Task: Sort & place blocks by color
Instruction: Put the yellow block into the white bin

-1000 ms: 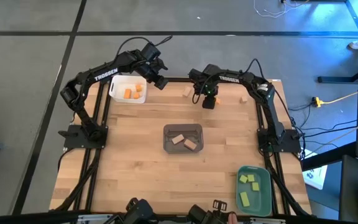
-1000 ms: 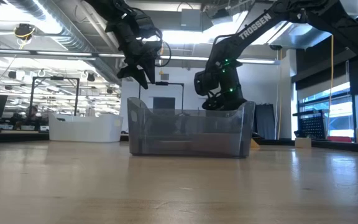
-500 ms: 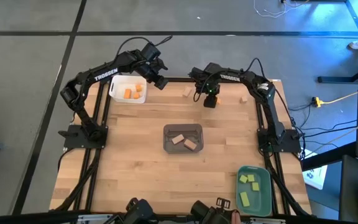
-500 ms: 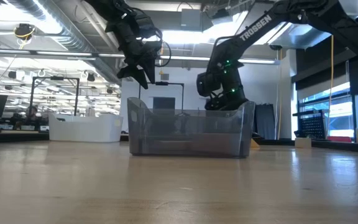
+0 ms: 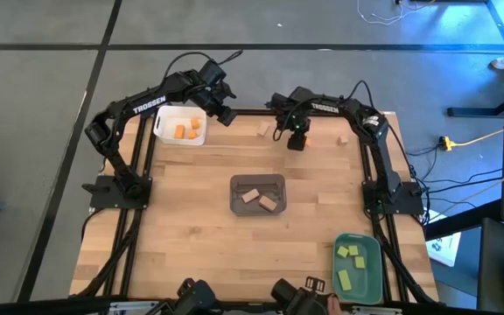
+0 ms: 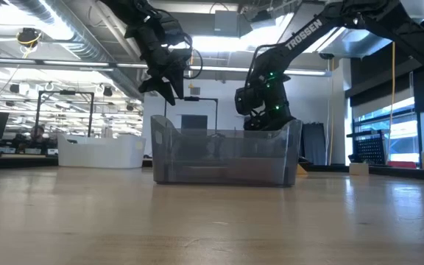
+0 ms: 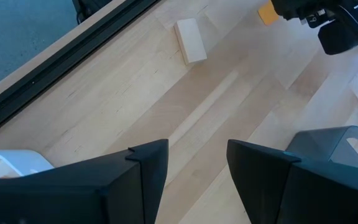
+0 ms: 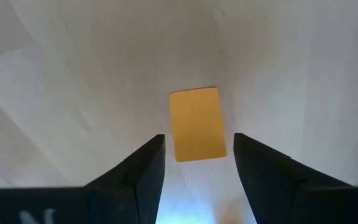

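Note:
My right gripper (image 8: 198, 142) is open and points down over an orange block (image 8: 197, 124) lying flat on the table near the far edge. Its fingers stand on either side of the block without touching it. In the high view this gripper (image 5: 296, 138) is at the far middle. My left gripper (image 5: 227, 115) is open, raised beside the white tray (image 5: 165, 131), which holds orange blocks (image 5: 185, 129). A tan block (image 5: 263, 129) lies between the two grippers and another tan block (image 5: 343, 138) lies farther right.
The grey tray (image 5: 258, 180) at the table's middle holds two tan blocks. The teal tray (image 5: 366, 289) at the near right corner holds yellow-green blocks. In the low view the grey tray (image 6: 223, 154) hides the right fingertips. Bare wood lies left of the grey tray and toward the near edge.
My right gripper has edged a little toward the table's right, staying over the orange block. The left arm and the blocks have kept still.

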Controlling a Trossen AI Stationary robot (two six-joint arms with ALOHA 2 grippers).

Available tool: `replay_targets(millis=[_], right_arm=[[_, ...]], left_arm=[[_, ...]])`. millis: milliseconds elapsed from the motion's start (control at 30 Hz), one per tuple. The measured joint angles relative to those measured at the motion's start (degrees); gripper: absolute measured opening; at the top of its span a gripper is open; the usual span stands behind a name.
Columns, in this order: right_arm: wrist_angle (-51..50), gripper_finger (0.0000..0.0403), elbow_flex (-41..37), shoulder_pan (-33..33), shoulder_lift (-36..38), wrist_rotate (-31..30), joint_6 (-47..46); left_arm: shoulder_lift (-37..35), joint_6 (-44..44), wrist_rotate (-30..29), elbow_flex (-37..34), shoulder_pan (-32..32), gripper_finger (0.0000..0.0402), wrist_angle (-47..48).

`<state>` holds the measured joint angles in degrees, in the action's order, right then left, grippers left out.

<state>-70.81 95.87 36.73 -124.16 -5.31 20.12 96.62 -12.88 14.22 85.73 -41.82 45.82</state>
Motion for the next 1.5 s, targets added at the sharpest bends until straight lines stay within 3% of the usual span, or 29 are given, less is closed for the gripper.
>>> replay_targets(millis=[433,600,767,900,1067,1333,1500], right_arm=[[7.48,0.0180,-9.93,0.24,0.62,-0.60,5.70],[7.58,0.0133,-9.78,0.22,0.48,-0.60,5.64],[6.41,0.0131,-7.52,0.24,0.07,-0.25,4.45],[7.91,0.0131,-3.57,0.24,-0.35,1.99,4.75],[5.58,0.0131,2.47,-0.06,-0.26,10.27,5.20],[-2.33,0.0131,16.18,-0.22,-0.17,16.94,5.62],[-5.20,0.0131,24.17,-0.20,-0.09,26.70,5.65]], left_arm=[[0.00,0.02,0.00,0.00,0.01,0.0156,0.01],[0.00,0.02,-0.02,0.00,0.00,0.0156,0.04],[0.00,1.91,-0.09,0.00,0.00,0.0156,0.08],[0.00,11.07,0.25,0.00,0.00,0.0156,1.32],[0.00,27.18,0.31,0.00,0.17,0.0156,2.52],[0.00,45.80,-0.17,0.00,1.75,0.0156,2.11],[-0.52,55.66,-0.63,-0.01,4.56,0.0156,-2.16]])
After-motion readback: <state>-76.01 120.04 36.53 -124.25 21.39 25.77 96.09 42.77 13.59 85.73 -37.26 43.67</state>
